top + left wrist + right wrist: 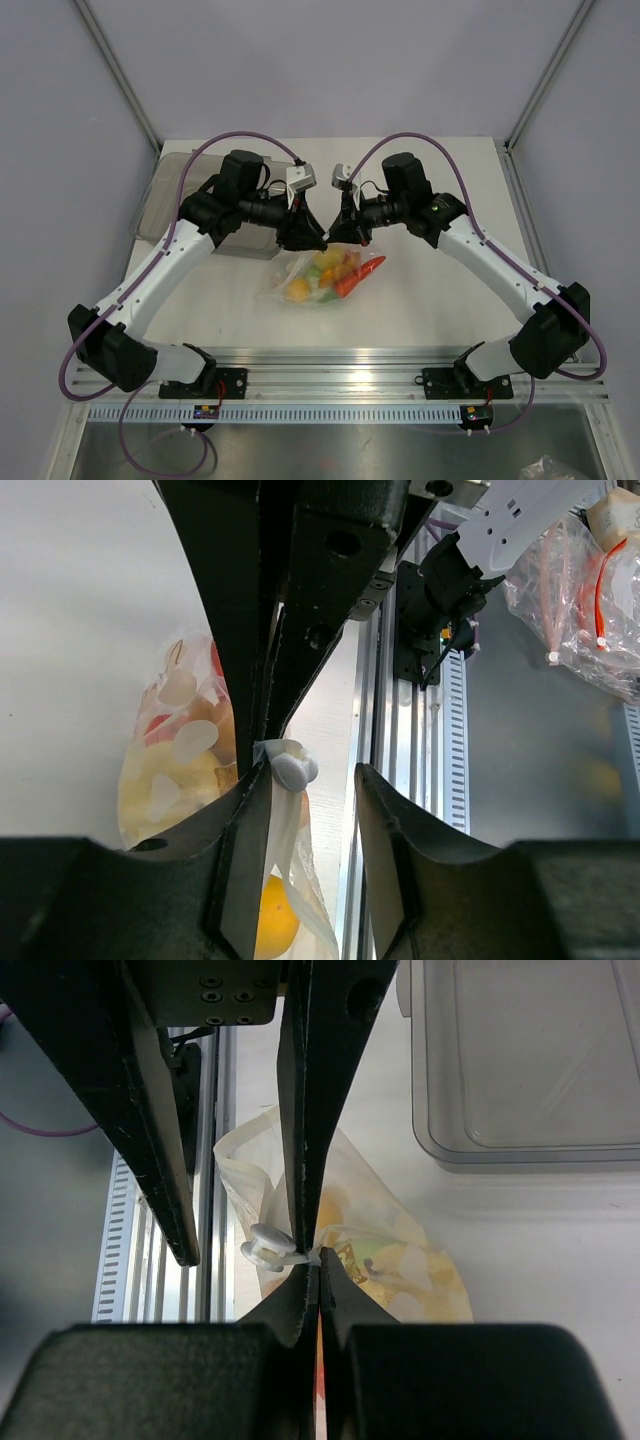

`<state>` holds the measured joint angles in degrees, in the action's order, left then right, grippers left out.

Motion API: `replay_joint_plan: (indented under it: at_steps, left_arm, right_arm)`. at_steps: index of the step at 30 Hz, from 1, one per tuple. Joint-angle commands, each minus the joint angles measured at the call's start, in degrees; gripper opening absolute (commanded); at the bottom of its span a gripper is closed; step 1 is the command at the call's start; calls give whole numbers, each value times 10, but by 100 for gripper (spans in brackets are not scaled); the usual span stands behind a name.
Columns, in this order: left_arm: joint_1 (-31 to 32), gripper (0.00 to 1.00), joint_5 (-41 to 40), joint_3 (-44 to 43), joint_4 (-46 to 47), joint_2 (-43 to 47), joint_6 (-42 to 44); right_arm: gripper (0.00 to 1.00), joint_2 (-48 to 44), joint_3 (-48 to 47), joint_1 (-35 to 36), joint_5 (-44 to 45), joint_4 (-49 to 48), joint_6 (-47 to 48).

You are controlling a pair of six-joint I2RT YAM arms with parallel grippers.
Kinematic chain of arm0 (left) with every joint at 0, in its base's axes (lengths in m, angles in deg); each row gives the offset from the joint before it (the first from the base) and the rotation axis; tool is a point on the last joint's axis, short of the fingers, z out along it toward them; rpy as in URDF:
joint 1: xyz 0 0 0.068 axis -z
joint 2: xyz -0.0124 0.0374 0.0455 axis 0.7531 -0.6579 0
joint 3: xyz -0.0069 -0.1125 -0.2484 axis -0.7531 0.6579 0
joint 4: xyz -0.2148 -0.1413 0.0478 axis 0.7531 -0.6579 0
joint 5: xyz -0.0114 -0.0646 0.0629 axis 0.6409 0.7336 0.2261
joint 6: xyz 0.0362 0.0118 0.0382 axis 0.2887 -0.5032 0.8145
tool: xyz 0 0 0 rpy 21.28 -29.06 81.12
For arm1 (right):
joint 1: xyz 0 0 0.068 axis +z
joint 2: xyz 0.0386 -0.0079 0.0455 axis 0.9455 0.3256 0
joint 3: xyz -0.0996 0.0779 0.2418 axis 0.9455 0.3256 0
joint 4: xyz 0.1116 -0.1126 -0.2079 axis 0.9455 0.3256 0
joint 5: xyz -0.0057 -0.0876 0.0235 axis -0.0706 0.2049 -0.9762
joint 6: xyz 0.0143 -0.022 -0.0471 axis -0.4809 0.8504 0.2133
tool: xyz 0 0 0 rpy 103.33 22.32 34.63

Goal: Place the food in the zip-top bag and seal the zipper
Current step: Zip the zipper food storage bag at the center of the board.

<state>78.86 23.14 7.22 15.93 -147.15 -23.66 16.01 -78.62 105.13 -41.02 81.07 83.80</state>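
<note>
One zip-top bag (276, 284) lies on its side mid-table (450, 310), between the two arms and just in front of the one grey bin (160, 203). All the food is inside it: one orange carrot (358, 277), at least two yellow pieces (299, 290), and some green fruit (325, 268) (the green count isn't clear through the plastic).

Both grippers meet at the bag's far edge. The right gripper (318, 1265) has its two fingers pressed together, pinching the zipper (275, 840) strip at the mouth. One small white lump (264, 1251) sits on the strip just beside the pinch point.

The left gripper (312, 775) has its two fingers spread, with a clear gap between them. The strip and a fold of the bag lie against the inner face of one finger, and the other finger is not touching anything.

A second clear plastic bag (580, 580) lies off the table beyond the front rail, well apart from the work.
</note>
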Motion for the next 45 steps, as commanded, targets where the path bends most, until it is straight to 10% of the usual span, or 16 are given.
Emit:
replay_joint_plan:
  at_steps: [1,16,26,31,36,39,45]
  left_arm:
    - [-1,43,16,-4,36,0,-21]
    - [-1,47,-74,-2,48,1,-40]
    - [-1,1,-79,3,52,-4,-47]
    - [-1,0,-54,8,50,-4,-38]
    - [-1,0,-35,9,53,-2,-31]
    - [-1,0,-30,9,50,-2,-28]
    - [0,0,-37,10,34,-9,-17]
  right_arm:
    - [0,-22,1,4,5,-44,-11]
    - [0,-20,-5,4,-1,-24,-10]
    - [0,-23,-8,4,-11,-30,-28]
    - [0,-23,-12,4,-4,-25,-33]
    - [28,-9,-32,4,4,-2,-29]
    - [0,-2,-35,4,-1,-9,-30]
    - [0,-43,20,3,57,-123,-96]
